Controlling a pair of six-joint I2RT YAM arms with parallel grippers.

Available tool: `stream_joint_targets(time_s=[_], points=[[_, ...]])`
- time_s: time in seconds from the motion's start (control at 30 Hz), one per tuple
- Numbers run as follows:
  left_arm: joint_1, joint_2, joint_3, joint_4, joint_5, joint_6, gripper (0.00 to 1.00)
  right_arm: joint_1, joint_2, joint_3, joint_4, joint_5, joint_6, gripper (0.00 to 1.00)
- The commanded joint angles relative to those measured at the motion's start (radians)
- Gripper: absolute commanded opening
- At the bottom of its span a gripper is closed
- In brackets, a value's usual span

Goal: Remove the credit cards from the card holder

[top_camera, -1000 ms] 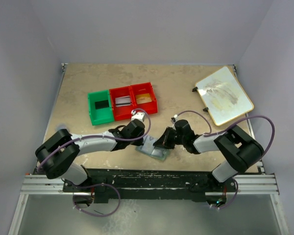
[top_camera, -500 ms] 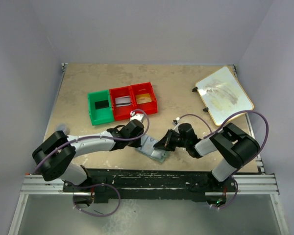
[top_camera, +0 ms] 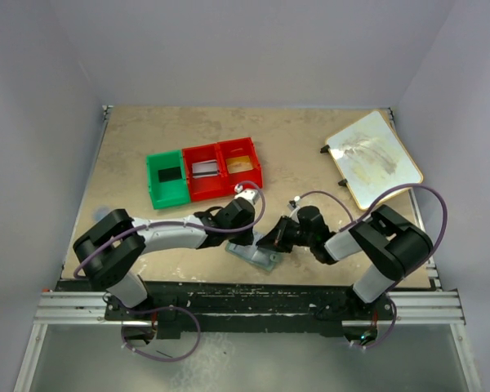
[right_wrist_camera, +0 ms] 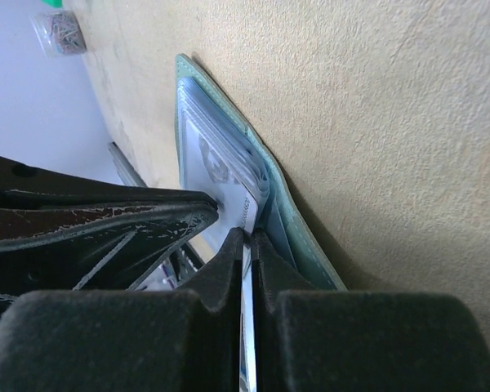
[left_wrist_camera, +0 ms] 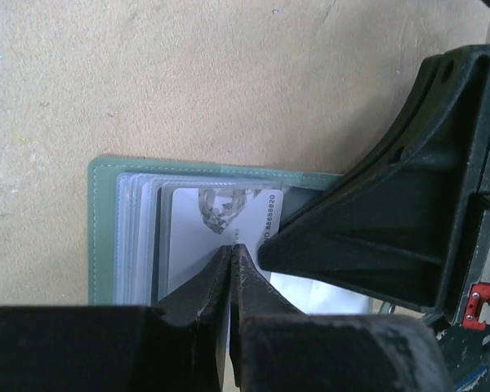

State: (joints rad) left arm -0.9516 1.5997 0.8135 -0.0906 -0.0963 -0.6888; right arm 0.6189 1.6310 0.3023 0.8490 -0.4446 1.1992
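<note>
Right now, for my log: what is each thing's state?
card holder: open, lying flat
credit card: partly in its sleeve
left gripper: shut, tips at card
right gripper: shut, seemingly on the credit card's edge
green bin: holds a dark card
middle red bin: holds a grey card

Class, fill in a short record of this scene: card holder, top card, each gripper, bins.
card holder: open, lying flat
credit card: white, printed, topmost in the holder
left gripper: shut, tips on the credit card
right gripper: shut on thin pale sheet, card or sleeve unclear
bins: green bin, then two red bins, beyond the holder
</note>
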Motion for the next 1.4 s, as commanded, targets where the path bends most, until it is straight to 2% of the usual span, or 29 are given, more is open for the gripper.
stream_joint_targets(time_s=[0.0,0.1,0.2,0.47,0.5,0.57,0.67,0.93,1.1,1.23,1.37], points=[[0.002,0.032,-0.036,-0.056,-0.119,-0.034,0.0,-0.002,-0.024,-0.021,-0.037,-0.012,-0.009,0.04],[0.002,0.028,-0.045,-0.054,-0.125,-0.041,0.0,-0.001,-0.035,-0.029,-0.031,-0.017,0.001,0.09],[0.001,0.024,-0.051,-0.046,-0.116,-0.043,0.0,-0.001,-0.025,-0.046,0.052,-0.024,0.043,0.17],[0.001,0.014,-0.056,-0.054,-0.108,-0.031,0.0,-0.001,0.083,-0.055,0.259,-0.023,0.121,0.2],[0.001,0.014,-0.056,-0.057,-0.108,-0.029,0.0,-0.001,0.1,-0.067,0.311,-0.025,0.141,0.19],[0.001,0.011,-0.059,-0.06,-0.11,-0.027,0.0,-0.001,0.128,-0.087,0.401,-0.015,0.178,0.09],[0.001,0.009,-0.062,-0.064,-0.117,-0.026,0.0,-0.001,0.151,-0.111,0.436,-0.01,0.191,0.0],[0.001,0.013,-0.046,-0.107,-0.178,-0.023,0.0,-0.002,0.166,-0.185,0.465,-0.043,0.185,0.0],[0.001,0.021,-0.054,-0.079,-0.134,-0.008,0.0,-0.003,0.232,-0.202,0.547,-0.086,0.189,0.0],[-0.016,0.028,-0.055,-0.073,-0.113,0.009,0.0,-0.004,0.273,-0.233,0.638,-0.062,0.226,0.01],[-0.027,0.039,-0.06,-0.09,-0.146,0.004,0.0,-0.004,0.275,-0.253,0.648,-0.04,0.233,0.0]])
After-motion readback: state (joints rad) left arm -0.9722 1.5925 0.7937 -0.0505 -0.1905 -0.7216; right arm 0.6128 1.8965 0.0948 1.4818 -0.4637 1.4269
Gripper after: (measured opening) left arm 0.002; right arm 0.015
